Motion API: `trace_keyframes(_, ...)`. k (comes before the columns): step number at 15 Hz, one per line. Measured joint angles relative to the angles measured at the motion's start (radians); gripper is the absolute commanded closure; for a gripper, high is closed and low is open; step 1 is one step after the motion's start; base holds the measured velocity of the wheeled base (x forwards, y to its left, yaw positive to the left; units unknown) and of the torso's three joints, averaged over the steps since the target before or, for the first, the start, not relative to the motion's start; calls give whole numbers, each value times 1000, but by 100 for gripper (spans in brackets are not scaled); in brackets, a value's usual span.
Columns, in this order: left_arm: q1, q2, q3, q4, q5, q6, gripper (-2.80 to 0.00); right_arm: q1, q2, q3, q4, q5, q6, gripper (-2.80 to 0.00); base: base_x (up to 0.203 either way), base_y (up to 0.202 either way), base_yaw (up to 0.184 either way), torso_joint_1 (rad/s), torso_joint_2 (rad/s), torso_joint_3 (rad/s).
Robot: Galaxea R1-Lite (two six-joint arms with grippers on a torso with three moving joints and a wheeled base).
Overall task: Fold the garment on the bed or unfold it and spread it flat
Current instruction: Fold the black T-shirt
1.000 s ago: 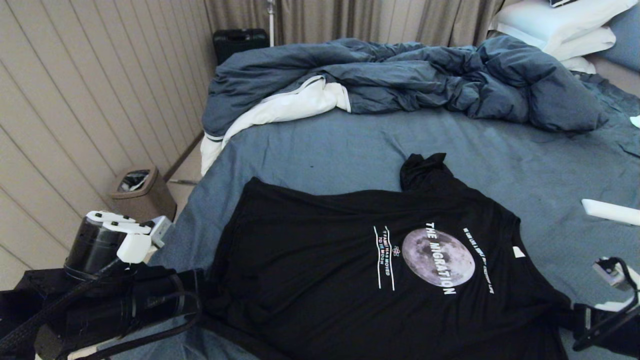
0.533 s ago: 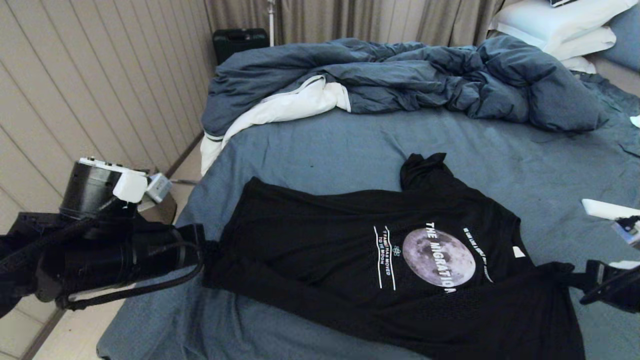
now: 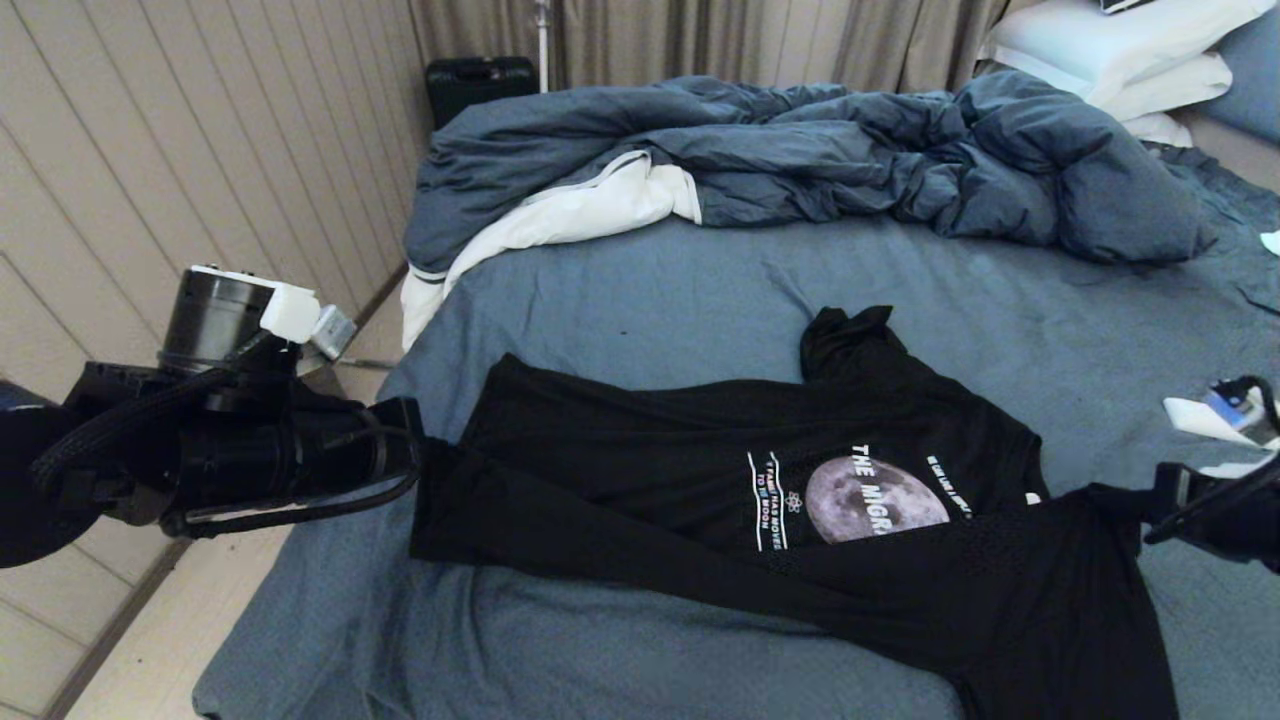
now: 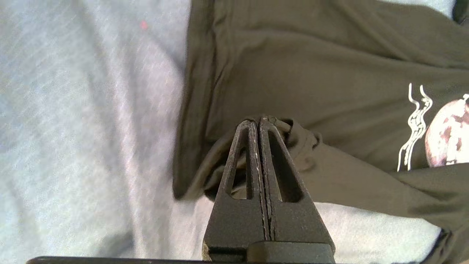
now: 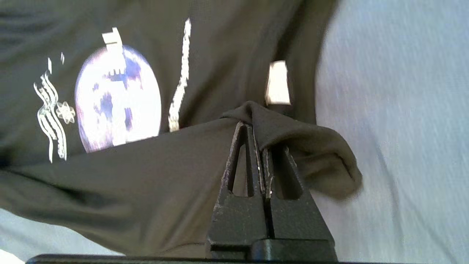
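bed (image 3: 650,300): duvet (image 3: 800,160) bunched at far side. garment (image 3: 640,470) lies on near sheet, near edge lifted over the moon print (image 3: 875,500). left gripper (image 4: 259,123) and right gripper (image 5: 256,128): fingers pinched tight on its 2 near corners.

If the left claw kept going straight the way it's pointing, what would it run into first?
Probably more of the black moon-print T-shirt: the left claw, shut on a pinched fold of it, points across its spread body. Depth is hard to judge.
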Motion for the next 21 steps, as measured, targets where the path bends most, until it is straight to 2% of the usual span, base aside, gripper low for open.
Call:
trace_keyframes(6,15,100,-82,-3,-15,1,0,80,125,-139,0,-11,61,0,0,0,0,0,0,0)
trace_keyframes(11,84,171,-145,-4,-56,1,0,124,227,-262,2,-58,99,0,0,0,0,0,0,0)
trace_keyframes(14,112,199,-167,-5,-86,1,0,141,268,-305,2,-73,103,0,0,0,0,0,0,0)
trace_keyframes(20,123,250,-165,-10,-90,0,0,170,310,-349,2,-95,103,0,0,0,0,0,0,0)
trace_keyframes(21,127,257,-165,-11,-90,0,0,173,314,-353,5,-97,103,-280,0,0,0,0,0,0)
